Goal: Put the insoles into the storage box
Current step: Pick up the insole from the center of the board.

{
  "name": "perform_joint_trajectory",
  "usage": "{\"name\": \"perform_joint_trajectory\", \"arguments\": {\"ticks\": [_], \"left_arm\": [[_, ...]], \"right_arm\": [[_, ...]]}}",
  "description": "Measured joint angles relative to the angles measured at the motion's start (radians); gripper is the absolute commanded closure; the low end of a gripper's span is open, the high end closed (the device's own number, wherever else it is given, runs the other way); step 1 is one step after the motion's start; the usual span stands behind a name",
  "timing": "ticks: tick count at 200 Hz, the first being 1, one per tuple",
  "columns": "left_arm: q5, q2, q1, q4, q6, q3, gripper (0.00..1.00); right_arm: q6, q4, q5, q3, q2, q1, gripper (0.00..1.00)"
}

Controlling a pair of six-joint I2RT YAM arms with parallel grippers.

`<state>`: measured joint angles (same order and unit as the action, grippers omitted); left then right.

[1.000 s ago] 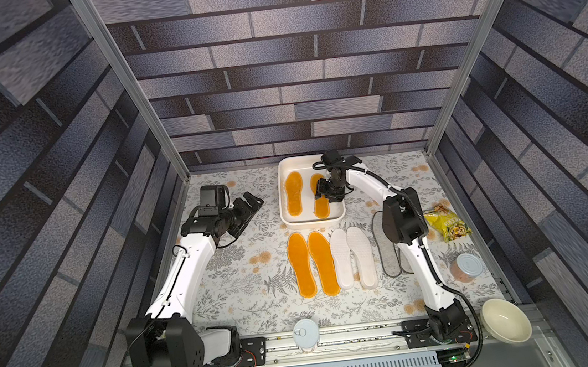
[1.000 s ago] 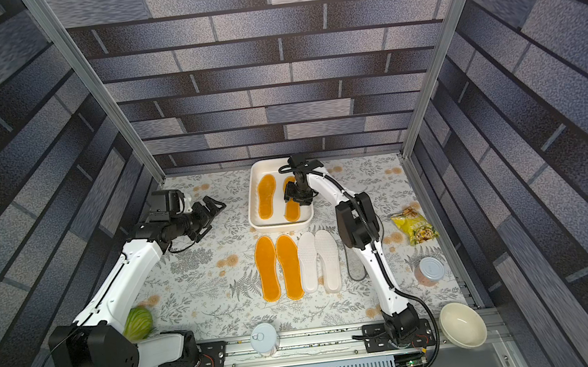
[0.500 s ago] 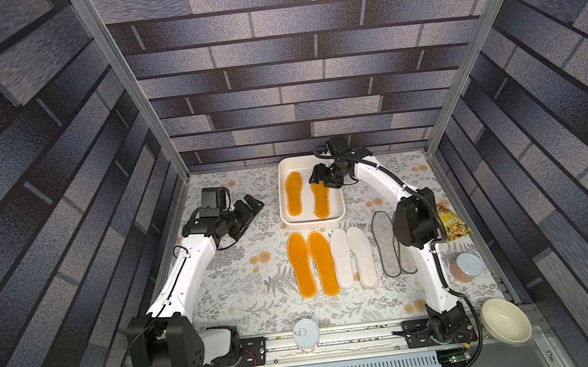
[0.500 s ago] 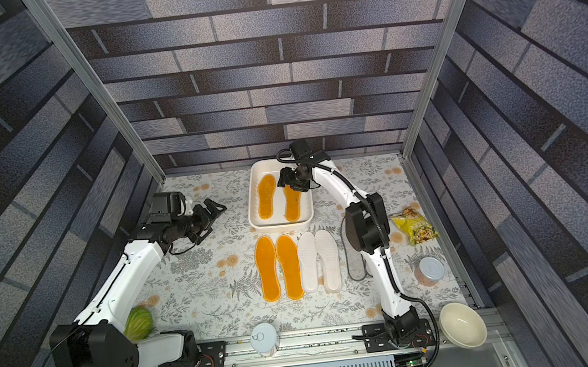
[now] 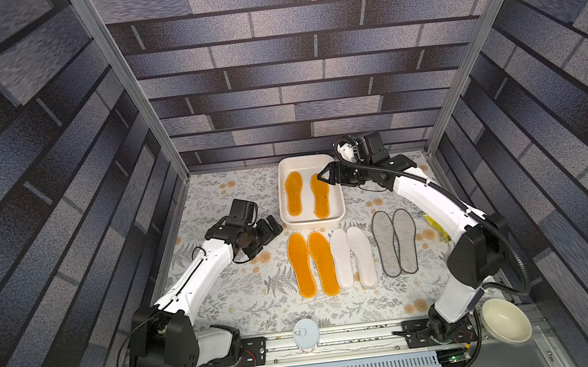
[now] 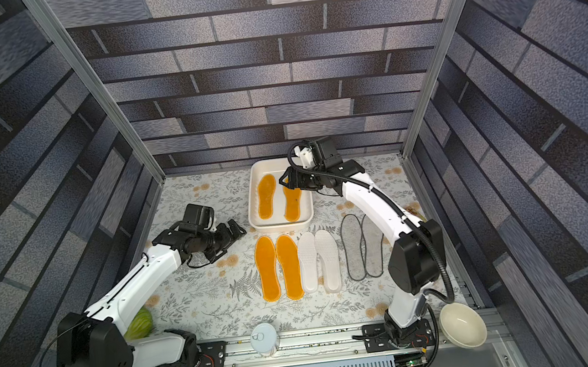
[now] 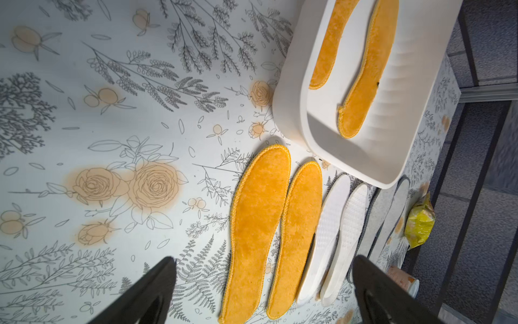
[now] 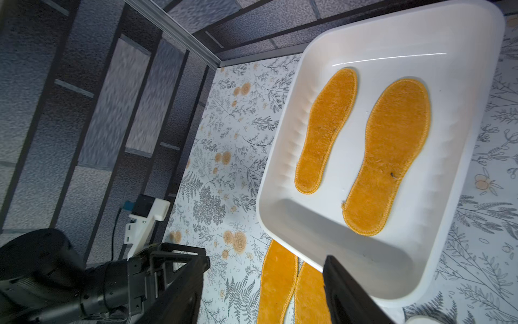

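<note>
Two orange insoles (image 5: 294,193) lie flat, side by side, on the floor of the white storage box (image 5: 311,222), which stands at the back of the floral bench (image 5: 234,194). Six more insoles lie outside it, in a neat row on the bench just in front of the box: a second orange pair (image 5: 312,264), a white foam pair (image 5: 352,256) beside it, and a grey felt pair (image 5: 395,242) a little apart to the right. By this count the task looks about a quarter done, with three pairs left to move.

The right claw (image 5: 323,175) hangs above the far right part of the box, over the end of one boxed insole. Its jaws are spread and empty, and nothing touches them.

The left claw (image 5: 271,227) hovers over the bench just beside the box's near left corner. It is released, gaping wide, and carries nothing. The second orange pair lies closest to it, just ahead and below, so that pair seems the likeliest next pick.
</note>
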<state>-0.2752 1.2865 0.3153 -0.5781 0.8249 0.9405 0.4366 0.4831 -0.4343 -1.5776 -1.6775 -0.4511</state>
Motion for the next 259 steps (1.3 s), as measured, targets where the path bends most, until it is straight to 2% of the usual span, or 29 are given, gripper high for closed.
{"name": "perform_joint_trajectory", "arguments": {"ticks": [42, 54, 79, 99, 147, 213, 259], "left_arm": [[0.080, -0.017, 0.096, -0.041, 0.066, -0.023, 0.00], [0.102, -0.035, 0.118, -0.045, 0.090, -0.032, 0.00], [0.154, -0.074, 0.169, -0.044, 0.151, -0.043, 0.00], [0.176, -0.089, 0.196, -0.041, 0.184, -0.045, 0.00], [0.180, -0.063, 0.203, -0.009, 0.212, -0.052, 0.00], [0.138, 0.035, 0.190, 0.015, 0.177, -0.052, 0.00], [0.133, 0.011, 0.169, 0.044, 0.155, -0.095, 0.00]], "right_arm": [[0.057, -0.134, -0.052, 0.306, 0.184, 0.000, 0.31], [0.075, -0.147, -0.057, 0.355, 0.219, -0.002, 0.31], [0.107, -0.158, -0.047, 0.435, 0.301, -0.018, 0.22], [0.124, -0.159, -0.032, 0.494, 0.370, -0.041, 0.22], [0.097, -0.089, 0.050, 0.555, 0.429, -0.113, 0.22], [0.116, -0.073, 0.262, 0.698, 0.466, -0.294, 0.22], [0.149, -0.110, 0.326, 0.707, 0.459, -0.349, 0.23]]}}
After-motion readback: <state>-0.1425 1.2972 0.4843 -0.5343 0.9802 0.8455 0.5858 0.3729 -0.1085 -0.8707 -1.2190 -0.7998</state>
